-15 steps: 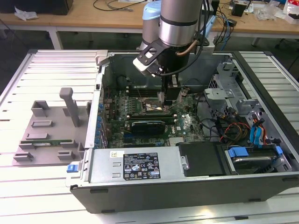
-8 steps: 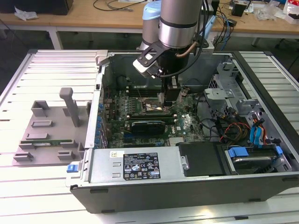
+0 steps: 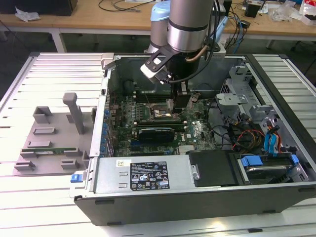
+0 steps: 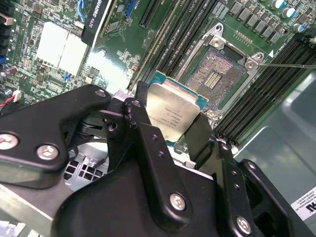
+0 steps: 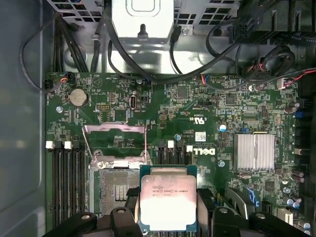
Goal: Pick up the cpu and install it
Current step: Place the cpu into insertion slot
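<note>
The cpu (image 5: 168, 200), a flat square chip with a shiny silver top and green rim, is clamped between my gripper's (image 5: 168, 217) black fingers (image 4: 139, 106). In both wrist views it hangs just beside the open motherboard socket (image 5: 116, 185), not over it. In the second wrist view the cpu (image 4: 173, 111) sits a little short of the socket (image 4: 217, 74), whose load frame (image 5: 116, 143) is flipped up. In the exterior view my gripper (image 3: 177, 106) reaches down into the open computer case (image 3: 148, 175) above the motherboard's middle.
Black memory slots (image 5: 66, 182) flank the socket on both sides. A silver heat sink (image 5: 254, 152) and a graphics card (image 3: 157, 133) lie nearby. Cables (image 5: 123, 59) and a drive cage (image 3: 242, 96) crowd the case. A grey fixture (image 3: 49, 140) lies outside it, on the exterior view's left.
</note>
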